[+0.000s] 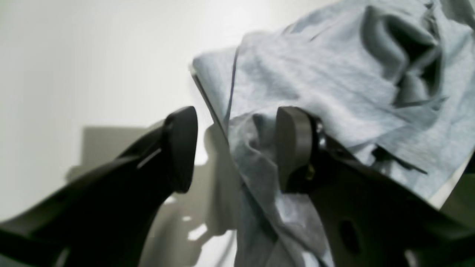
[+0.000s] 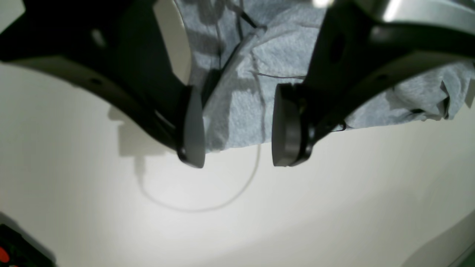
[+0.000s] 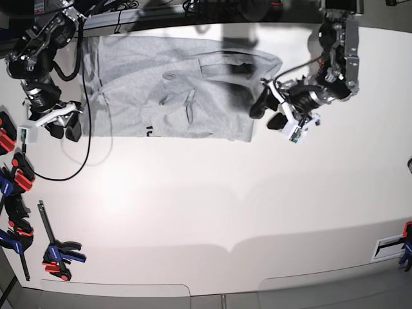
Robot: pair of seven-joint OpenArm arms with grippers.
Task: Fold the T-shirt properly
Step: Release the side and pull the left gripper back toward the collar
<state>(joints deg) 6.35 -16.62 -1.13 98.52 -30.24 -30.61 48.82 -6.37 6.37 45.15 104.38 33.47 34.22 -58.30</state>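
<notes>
The grey T-shirt (image 3: 174, 84) lies crumpled and partly folded at the back of the white table (image 3: 206, 206); a bit of black lettering shows at its front edge. My left gripper (image 3: 269, 111) is open at the shirt's right edge. In the left wrist view the gripper (image 1: 237, 148) straddles a raised fold of the shirt (image 1: 315, 74), both fingers clear of the cloth. My right gripper (image 3: 64, 125) is open just off the shirt's left front corner. In the right wrist view the gripper (image 2: 237, 144) frames the shirt's hem (image 2: 237, 107).
A black cable (image 3: 84, 135) loops over the table by the right arm. The cable's shadow lies on the table under the right gripper. Red and blue clamps (image 3: 13, 174) line the left edge, and another clamp (image 3: 404, 238) sits at the right edge.
</notes>
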